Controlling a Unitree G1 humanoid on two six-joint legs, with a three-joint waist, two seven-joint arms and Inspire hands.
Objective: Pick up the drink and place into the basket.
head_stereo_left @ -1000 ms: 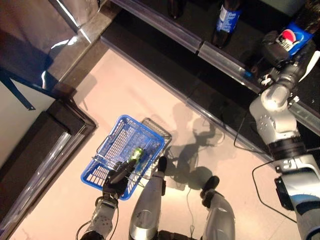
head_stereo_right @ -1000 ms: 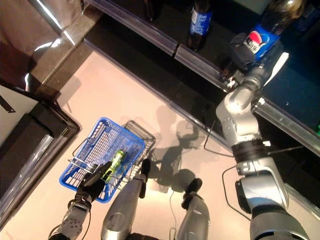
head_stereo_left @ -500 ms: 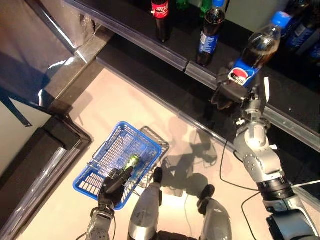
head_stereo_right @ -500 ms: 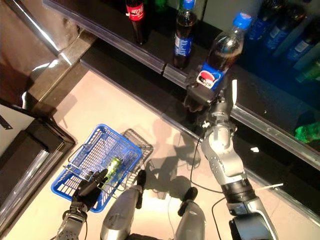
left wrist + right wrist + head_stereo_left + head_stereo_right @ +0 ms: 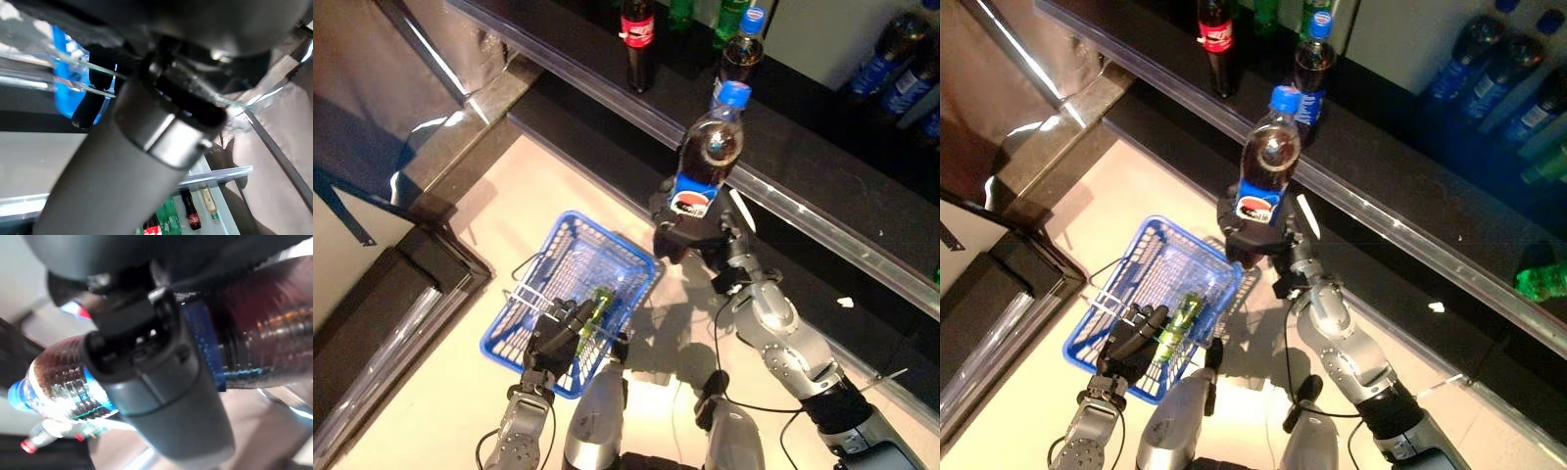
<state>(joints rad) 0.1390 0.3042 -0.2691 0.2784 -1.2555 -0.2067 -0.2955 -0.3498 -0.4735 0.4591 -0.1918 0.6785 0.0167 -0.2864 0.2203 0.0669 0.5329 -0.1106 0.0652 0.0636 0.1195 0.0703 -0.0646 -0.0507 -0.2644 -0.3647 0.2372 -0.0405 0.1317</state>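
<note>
Now right hand (image 5: 690, 235) grips the blue-capped dark cola bottle (image 5: 703, 157) upright, above the blue wire basket's (image 5: 533, 294) far corner; left hand (image 5: 556, 338) clamps the basket handle (image 5: 540, 300) near a green bottle (image 5: 592, 311).

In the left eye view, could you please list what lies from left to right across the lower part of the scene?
Left robot hand → blue basket → cola bottle held upright in the right robot hand.

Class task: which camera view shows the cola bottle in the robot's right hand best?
The left eye view: the whole cola bottle shows upright in the right hand. The right eye view matches; the right wrist view shows only part; the left wrist view, nothing.
</note>
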